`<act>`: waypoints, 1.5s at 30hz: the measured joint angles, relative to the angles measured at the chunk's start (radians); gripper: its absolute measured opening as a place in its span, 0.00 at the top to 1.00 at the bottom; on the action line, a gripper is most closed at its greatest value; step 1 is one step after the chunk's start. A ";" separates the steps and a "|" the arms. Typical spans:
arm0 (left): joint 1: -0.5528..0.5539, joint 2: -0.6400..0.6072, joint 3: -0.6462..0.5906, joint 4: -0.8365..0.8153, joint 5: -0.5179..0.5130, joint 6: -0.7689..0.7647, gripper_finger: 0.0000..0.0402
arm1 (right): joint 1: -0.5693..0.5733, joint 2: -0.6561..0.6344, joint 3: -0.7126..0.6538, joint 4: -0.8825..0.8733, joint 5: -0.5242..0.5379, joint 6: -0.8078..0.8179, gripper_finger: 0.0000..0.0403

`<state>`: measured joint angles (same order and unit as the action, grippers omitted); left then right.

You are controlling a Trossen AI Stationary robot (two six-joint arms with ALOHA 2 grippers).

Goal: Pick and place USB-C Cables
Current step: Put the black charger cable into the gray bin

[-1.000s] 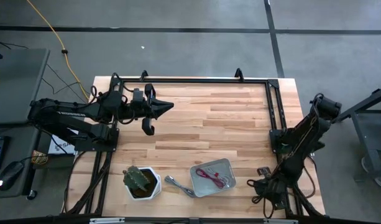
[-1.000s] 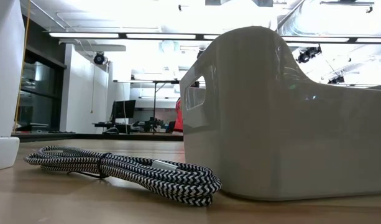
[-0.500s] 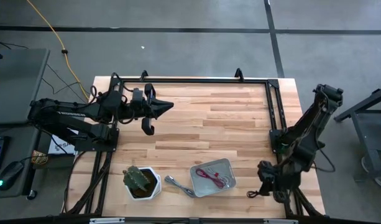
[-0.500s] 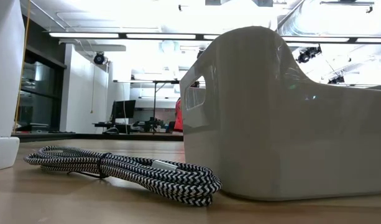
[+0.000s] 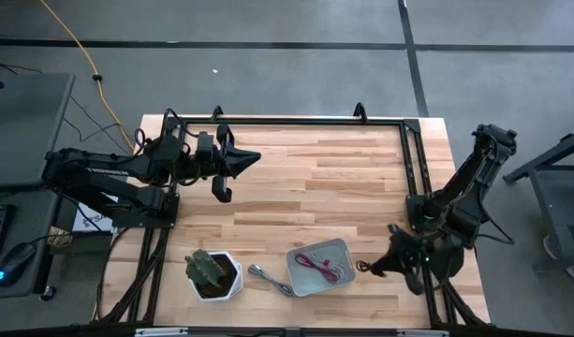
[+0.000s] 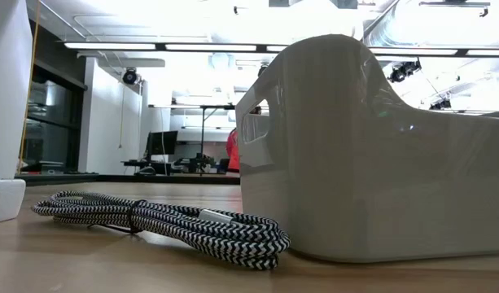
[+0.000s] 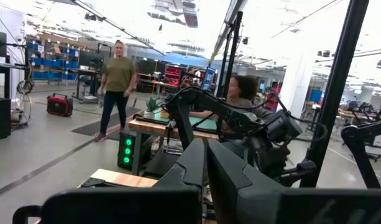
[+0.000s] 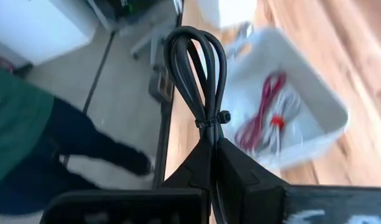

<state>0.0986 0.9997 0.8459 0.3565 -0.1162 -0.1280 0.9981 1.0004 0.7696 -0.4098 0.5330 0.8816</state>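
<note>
A white tray stands near the table's near edge, with a maroon cable and a whitish one lying in it. A silver-grey braided cable lies on the wood left of the tray, and it shows in the low view beside the tray's wall. My right gripper hovers just right of the tray, shut on a black bundled cable. My left gripper waits shut, high over the table's far left. My right gripper pinches the black cable between its two fingers at the end just below the cable tie. The looped end sticks out beyond the fingertips. The fingers slant downward toward the table's left. The bundle is lifted clear of the table.
A white pot with a green plant stands left of the silver-grey cable. Black frame rails run along the table's far and right sides. A person in green and dark trousers stands beside the table. Bare wood lies between the arms.
My right gripper has risen from the table's near right corner and swung toward the tray, tipping from pointing down to a shallower slant. The black cable has come up with it, clear of the table.
</note>
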 joint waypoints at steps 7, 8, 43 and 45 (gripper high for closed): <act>0.000 0.000 0.000 0.000 0.000 0.000 1.00 | -0.112 0.000 0.000 0.183 0.051 -0.212 1.00; 0.000 0.000 0.000 0.000 0.000 0.000 1.00 | -0.136 0.000 0.000 0.223 0.052 -0.260 1.00; 0.000 0.001 0.000 0.001 0.000 0.000 1.00 | -0.586 0.000 0.000 0.848 -0.305 -0.856 1.00; 0.000 0.001 0.000 0.001 0.000 0.000 1.00 | -0.586 0.000 0.000 0.848 -0.305 -0.856 1.00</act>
<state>0.0983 1.0004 0.8459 0.3573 -0.1158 -0.1284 0.4118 1.0008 0.7696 0.4385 0.2276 0.0257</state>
